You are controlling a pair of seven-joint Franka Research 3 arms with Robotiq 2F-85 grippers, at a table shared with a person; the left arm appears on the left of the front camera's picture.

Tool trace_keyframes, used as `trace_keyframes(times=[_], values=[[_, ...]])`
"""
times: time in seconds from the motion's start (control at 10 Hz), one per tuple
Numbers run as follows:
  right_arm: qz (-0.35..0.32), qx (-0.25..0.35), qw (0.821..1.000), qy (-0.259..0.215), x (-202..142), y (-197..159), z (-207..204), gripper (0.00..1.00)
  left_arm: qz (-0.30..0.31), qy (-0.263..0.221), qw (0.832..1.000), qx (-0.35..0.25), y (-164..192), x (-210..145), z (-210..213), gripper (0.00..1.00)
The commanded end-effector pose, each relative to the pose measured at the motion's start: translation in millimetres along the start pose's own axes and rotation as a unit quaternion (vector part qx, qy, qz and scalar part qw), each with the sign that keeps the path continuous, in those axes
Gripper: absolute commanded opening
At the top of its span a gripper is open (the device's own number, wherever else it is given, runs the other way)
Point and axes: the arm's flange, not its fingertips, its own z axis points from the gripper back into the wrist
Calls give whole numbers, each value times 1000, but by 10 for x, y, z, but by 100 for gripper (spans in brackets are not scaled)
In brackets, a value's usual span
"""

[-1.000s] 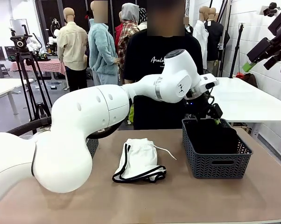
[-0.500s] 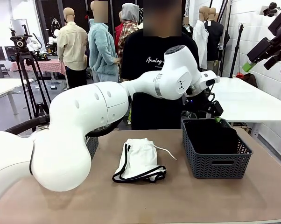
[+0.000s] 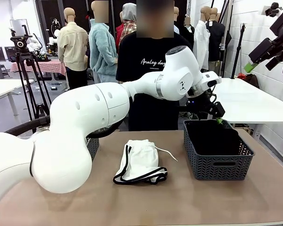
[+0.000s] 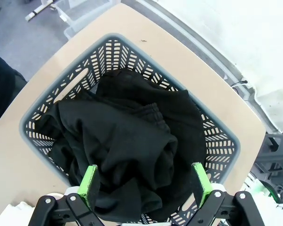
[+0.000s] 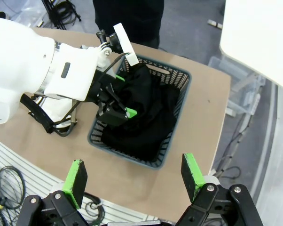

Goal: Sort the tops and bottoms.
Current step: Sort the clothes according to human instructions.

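Note:
Black bottoms (image 4: 132, 141) lie heaped in a grey basket (image 3: 216, 165) at the table's right. Just above its far rim hangs my left gripper (image 3: 216, 115), open, and in its own wrist view the left gripper (image 4: 144, 182) has nothing between its green pads. White shorts (image 3: 140, 161) with black piping lie flat at the table's centre. My right gripper (image 5: 134, 176) is open and empty, high above the table, looking down on the basket (image 5: 184, 94); it also shows at the upper right (image 3: 260, 63). The tops are out of view.
A second grey basket (image 3: 93, 147) sits at the left, mostly behind my left arm. A person in a black T-shirt (image 3: 146, 89) stands at the far edge. A white table (image 3: 254, 101) lies to the right, a tripod (image 3: 28, 75) at the left.
My left wrist lifted slightly above the basket, then held still. The person behind shifted a little to the left. The shorts and the right arm stayed put.

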Motion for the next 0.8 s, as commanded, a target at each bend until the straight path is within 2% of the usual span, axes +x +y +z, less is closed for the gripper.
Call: trace_keyframes(times=[0.0, 0.7], values=[[6, -4, 1000, 2, 9, -9, -8, 100, -1, -1, 1000, 0, 0, 5, 11, 100], [6, -4, 1000, 2, 9, -9, -8, 100, -1, -1, 1000, 0, 0, 5, 11, 100]])
